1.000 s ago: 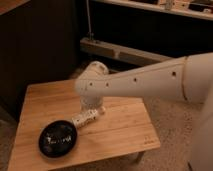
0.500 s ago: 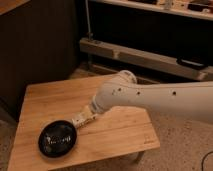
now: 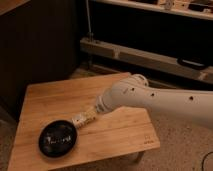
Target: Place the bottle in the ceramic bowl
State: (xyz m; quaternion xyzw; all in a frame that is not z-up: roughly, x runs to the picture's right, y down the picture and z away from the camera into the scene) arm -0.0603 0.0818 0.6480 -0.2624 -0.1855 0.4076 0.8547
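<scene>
The white arm (image 3: 165,102) reaches in from the right edge and slants down to the left over the wooden bench (image 3: 52,97). The pincer (image 3: 88,116) is at the arm's low end, over the middle of the bench and mostly hidden behind the rounded wrist. It is gripping the bottle (image 3: 79,120), a small pale cylinder that sticks out of it down and to the left. The bottle is tilted, almost lying along the line of the arm. Its lower end is just beside the right rim of the bowl (image 3: 56,140), and I cannot tell whether the two touch. There are faint dark marks on the bottle's side, too blurred to read as a label or a brand.

The bowl is round, shallow and black, with pale specks inside, and it stands on the bench near the left corner. Behind the bench, a long pale beam (image 3: 145,56) runs across a dark rack. The floor (image 3: 175,155) at the near right is speckled.
</scene>
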